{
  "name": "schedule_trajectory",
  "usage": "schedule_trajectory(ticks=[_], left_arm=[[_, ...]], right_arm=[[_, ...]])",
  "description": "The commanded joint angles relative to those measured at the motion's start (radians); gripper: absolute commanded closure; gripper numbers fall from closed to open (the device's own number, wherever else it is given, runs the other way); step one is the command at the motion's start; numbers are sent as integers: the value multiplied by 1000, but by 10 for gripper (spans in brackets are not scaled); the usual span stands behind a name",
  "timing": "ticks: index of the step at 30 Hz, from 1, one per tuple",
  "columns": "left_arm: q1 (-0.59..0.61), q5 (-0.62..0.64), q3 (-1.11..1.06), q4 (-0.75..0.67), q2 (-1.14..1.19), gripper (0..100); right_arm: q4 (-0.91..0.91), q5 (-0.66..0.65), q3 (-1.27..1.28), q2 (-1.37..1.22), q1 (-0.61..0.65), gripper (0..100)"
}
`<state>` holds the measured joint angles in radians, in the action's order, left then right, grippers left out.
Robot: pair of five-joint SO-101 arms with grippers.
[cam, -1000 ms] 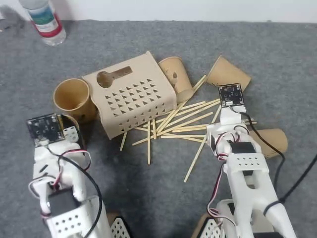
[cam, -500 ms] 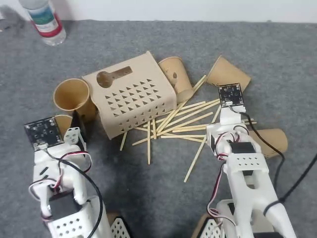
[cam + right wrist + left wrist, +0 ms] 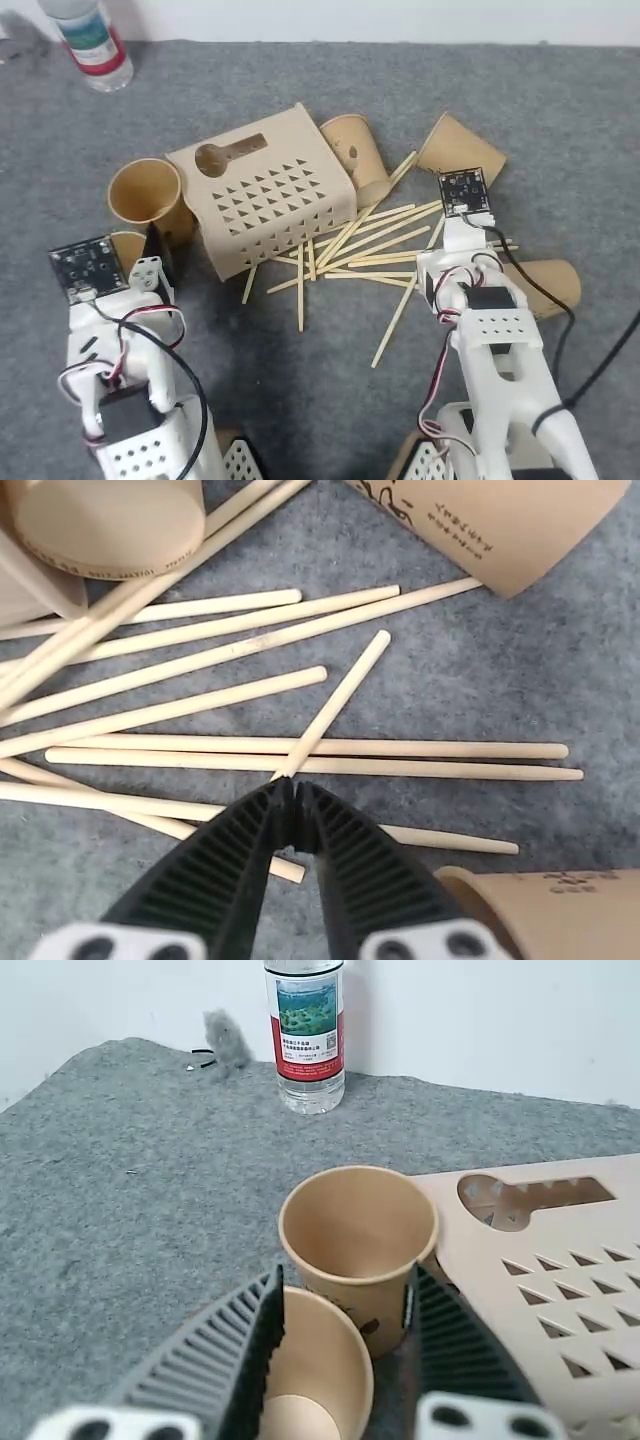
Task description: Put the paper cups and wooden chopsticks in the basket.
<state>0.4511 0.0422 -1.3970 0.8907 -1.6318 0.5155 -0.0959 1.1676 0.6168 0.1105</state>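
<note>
Fingers [image 3: 250,1355] of the left gripper [image 3: 345,1280] stand wide with a tan paper cup [image 3: 310,1385] between them; the right gripper [image 3: 296,788] is pinched together partway along a pale wooden chopstick [image 3: 335,705].

Beige basket [image 3: 262,190] with triangle cutouts, tan paper cups [image 3: 148,200], pale wooden chopsticks [image 3: 400,747], fuzzy grey tabletop [image 3: 300,400], red-labelled bottle [image 3: 90,40].

The black gripper [image 3: 295,792] has its two jaws pressed close together. One slanted chopstick [image 3: 335,702] runs on past its tips. More chopsticks [image 3: 300,748] lie across the grey mat [image 3: 480,660], with paper cups [image 3: 500,520] lying near them
</note>
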Motion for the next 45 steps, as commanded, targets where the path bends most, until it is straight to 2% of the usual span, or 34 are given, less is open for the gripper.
schedule_trajectory(ticks=[1,3,9,11,17,18,20,21,22,24,34,37,39,42,45], left_arm=[[-3,25,4,0,-9,806],[-3,25,4,0,-9,805],[-5,25,4,2,-9,801],[-8,25,4,2,-9,801],[-8,21,4,2,-9,801],[-8,21,4,0,-9,801],[-8,23,4,-2,-9,801],[-8,25,2,-2,-9,801],[-8,25,-1,-2,-11,801],[-8,23,-10,-5,-15,801],[-8,23,-13,-17,-12,802],[-8,23,-13,-17,-12,802],[-8,21,-21,-18,-15,802],[-8,21,-22,-18,-15,802],[-8,21,-22,-18,-15,802]], right_arm=[[-1,-12,-18,47,-1,973],[-1,-11,-18,48,-1,945],[-1,-11,-18,39,1,669],[-1,-11,-18,39,4,639],[1,-18,-18,39,5,691],[4,-23,-18,39,5,741],[7,-57,-18,39,7,953],[7,-66,-17,39,7,998],[7,-71,-17,39,7,954],[-1,-74,-9,42,5,995],[-22,-66,3,48,7,987],[-22,-15,-2,48,8,913],[-22,31,-2,50,5,784],[-22,15,2,50,10,615],[-22,-15,3,48,25,597]])
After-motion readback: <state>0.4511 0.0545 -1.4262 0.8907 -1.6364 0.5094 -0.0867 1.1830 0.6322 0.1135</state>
